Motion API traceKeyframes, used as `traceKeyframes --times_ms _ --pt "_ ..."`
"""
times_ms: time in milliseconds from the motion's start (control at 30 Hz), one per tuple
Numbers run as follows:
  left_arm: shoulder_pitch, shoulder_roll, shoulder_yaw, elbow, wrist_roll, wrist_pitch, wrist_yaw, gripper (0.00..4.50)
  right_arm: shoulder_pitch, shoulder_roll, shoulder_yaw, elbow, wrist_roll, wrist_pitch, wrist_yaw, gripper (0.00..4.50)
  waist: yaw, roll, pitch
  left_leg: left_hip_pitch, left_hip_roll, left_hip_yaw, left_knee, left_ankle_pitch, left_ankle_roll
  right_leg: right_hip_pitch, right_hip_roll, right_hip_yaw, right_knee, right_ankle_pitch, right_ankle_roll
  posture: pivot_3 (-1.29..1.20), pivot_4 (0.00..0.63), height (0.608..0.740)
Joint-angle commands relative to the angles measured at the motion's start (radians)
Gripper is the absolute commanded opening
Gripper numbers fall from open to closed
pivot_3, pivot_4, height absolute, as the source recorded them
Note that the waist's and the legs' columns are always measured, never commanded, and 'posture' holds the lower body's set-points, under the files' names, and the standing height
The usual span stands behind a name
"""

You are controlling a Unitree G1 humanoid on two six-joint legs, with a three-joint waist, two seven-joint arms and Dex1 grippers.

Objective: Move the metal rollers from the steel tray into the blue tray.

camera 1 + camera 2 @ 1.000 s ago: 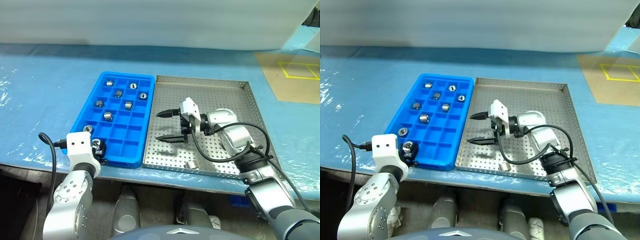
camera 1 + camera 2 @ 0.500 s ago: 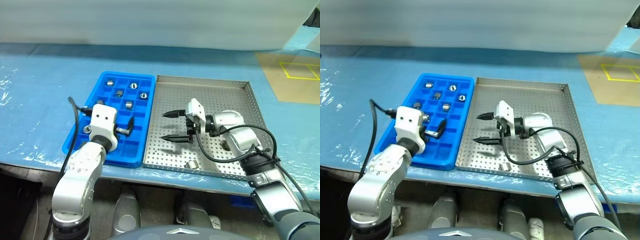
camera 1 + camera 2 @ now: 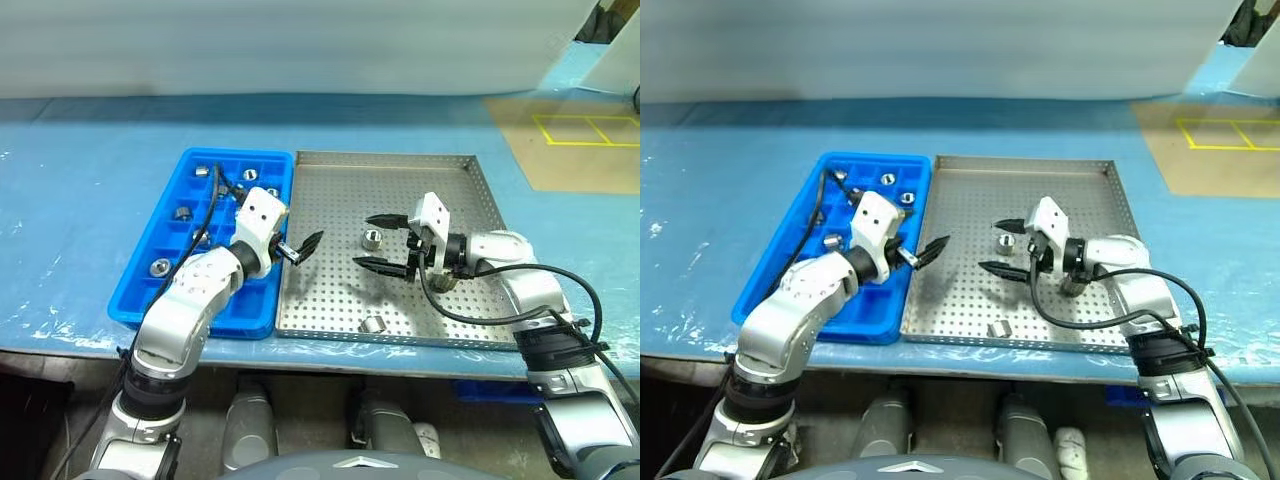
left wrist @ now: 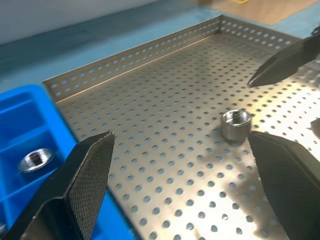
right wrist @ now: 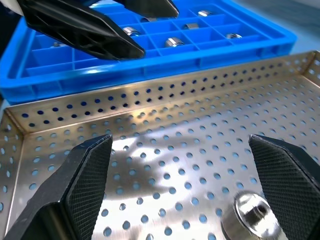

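Two rollers are lying loose on the steel tray (image 3: 330,290) in the left eye view: one roller (image 3: 372,239) at mid-frame and a second roller (image 3: 374,324) lower down near the tray's front rim. We are reaching in with both arms. The left pincer (image 3: 303,246) is spread and empty, crossing from the blue tray (image 3: 135,290) at the left of the frame onto the steel one. The right pincer (image 3: 382,241) is spread too, its fingers bracketing the mid-frame roller without touching it. We judge the step in hand to be the next pick-up, with several rollers already sitting in the blue compartments (image 3: 160,266). The worktop (image 3: 60,180) is running behind both trays.

The right eye view is showing the same layout.

In the left wrist view we are looking between our own spread fingers (image 4: 75,185) at that roller, upright with its hole facing up, and the other pincer's black tip is coming in at the upper right. This view is showing the hole, which the head views are leaving unclear.

In the right wrist view the roller is sitting at the lower right, just inside one finger (image 5: 290,180), so the next move calls for centring on it, lowering, then closing. Beyond it, filled blue compartments are showing clearly.
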Motion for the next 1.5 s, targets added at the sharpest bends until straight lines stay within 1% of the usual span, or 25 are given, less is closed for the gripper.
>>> traceKeyframes --times_ms 33,167,233,300,467,567,800,967,1100,1200,1367,1400,1433,1500 --pt "-0.028 0.019 -0.032 0.023 -0.023 -0.055 -0.061 4.49 0.016 -0.017 -0.048 -0.078 0.023 0.011 -0.039 4.5 -0.008 0.0 0.0 0.0 0.0 0.0 0.0 0.0 0.0 0.0 0.0 0.0 0.0 0.0 0.0 -0.1 0.15 0.74" --pt "-0.048 0.031 -0.066 0.059 -0.02 -0.101 -0.102 4.49 0.021 -0.024 -0.029 -0.071 -0.049 0.038 -0.135 4.5 -0.012 0.0 0.0 0.001 0.0 0.001 0.0 0.0 0.0 0.0 0.0 0.0 0.0 0.0 0.0 -0.12 0.15 0.74" --pt "-0.054 0.026 -0.071 0.072 -0.029 -0.11 -0.116 4.49 0.01 -0.017 -0.007 -0.07 -0.084 0.109 -0.198 4.5 -0.016 0.0 0.0 0.001 0.0 0.001 0.0 0.0 0.0 0.0 0.0 0.0 0.001 0.0 0.0 -0.12 0.15 0.74" --pt "-0.053 0.027 -0.073 0.08 -0.047 -0.113 -0.138 4.49 -0.003 -0.005 0.008 -0.07 -0.099 0.151 -0.23 4.5 -0.022 0.0 0.0 0.001 0.0 0.001 0.0 0.001 -0.002 0.001 0.0 0.0 0.001 0.0 0.0 -0.13 0.15 0.74" --pt "-0.042 0.061 -0.07 0.101 -0.063 -0.119 -0.185 4.49 -0.036 0.029 0.036 -0.043 -0.111 0.285 -0.292 4.5 -0.035 0.001 0.0 0.001 0.0 0.001 0.0 0.002 -0.003 0.001 0.0 0.001 0.001 0.0 0.0 -0.12 0.15 0.74" --pt "-0.035 0.093 -0.069 0.104 -0.074 -0.127 -0.224 4.49 -0.073 0.08 0.023 -0.013 -0.094 0.364 -0.342 4.5 -0.037 0.001 0.0 0.002 0.0 0.001 0.0 0.002 -0.004 0.001 0.0 0.001 0.001 0.0 0.0 -0.11 0.15 0.74" --pt "-0.016 0.168 -0.074 0.119 -0.061 -0.192 -0.281 4.49 -0.152 0.151 0.046 0.064 -0.105 0.392 -0.383 4.5 -0.035 0.001 0.0 0.002 0.0 0.001 -0.001 0.003 -0.006 0.001 0.0 0.001 0.002 0.0 0.0 -0.09 0.15 0.74" --pt "-0.003 0.196 -0.096 0.121 -0.029 -0.235 -0.29 4.49 -0.18 0.164 0.069 0.124 -0.119 0.414 -0.388 4.5 -0.032 0.001 -0.001 0.002 0.0 0.0 -0.001 0.004 -0.006 0.001 0.0 0.001 0.002 0.0 0.0 -0.08 0.15 0.74" --pt "0.007 0.197 -0.1 0.11 -0.033 -0.241 -0.294 4.49 -0.185 0.169 0.108 0.183 -0.149 0.409 -0.387 4.5 -0.032 0.001 -0.001 0.002 0.0 0.0 -0.001 0.004 -0.007 0.001 0.0 0.001 0.002 0.0 0.0 -0.08 0.15 0.74" --pt "0.011 0.2 -0.099 0.104 -0.033 -0.242 -0.296 4.5 -0.177 0.168 0.12 0.199 -0.172 0.37 -0.392 3.88 -0.032 0.001 -0.001 0.004 0.0 0.0 -0.001 0.004 -0.007 0.002 0.0 0.001 0.003 0.0 0.0 -0.07 0.15 0.74" --pt "0.013 0.217 -0.098 0.098 -0.019 -0.252 -0.297 4.5 -0.185 0.184 0.095 0.202 -0.162 0.321 -0.395 2.2 -0.032 0.001 -0.001 0.005 0.0 0.0 -0.001 0.005 -0.008 0.002 0.0 0.001 0.005 0.0 0.0 -0.06 0.15 0.74" --pt "0.017 0.213 -0.09 0.091 -0.028 -0.247 -0.292 4.5 -0.187 0.185 0.096 0.201 -0.165 0.303 -0.394 1.8 -0.032 0.001 -0.001 0.005 0.0 0.0 -0.001 0.005 -0.008 0.002 0.0 0.001 0.005 0.0 0.0 -0.06 0.15 0.74" --pt "0.021 0.208 -0.081 0.086 -0.036 -0.244 -0.285 4.5 -0.189 0.188 0.094 0.198 -0.164 0.285 -0.391 1.62 -0.032 0.001 -0.001 0.005 0.0 0.0 -0.001 0.005 -0.008 0.002 0.0 0.001 0.005 0.0 0.0 -0.06 0.15 0.74" --pt "0.031 0.199 -0.067 0.078 -0.041 -0.247 -0.269 4.5 -0.192 0.197 0.091 0.182 -0.153 0.247 -0.377 1.62 -0.032 0.001 -0.001 0.004 0.0 0.0 -0.001 0.005 -0.008 0.002 0.0 0.001 0.005 0.0 0.0 -0.06 0.15 0.74"
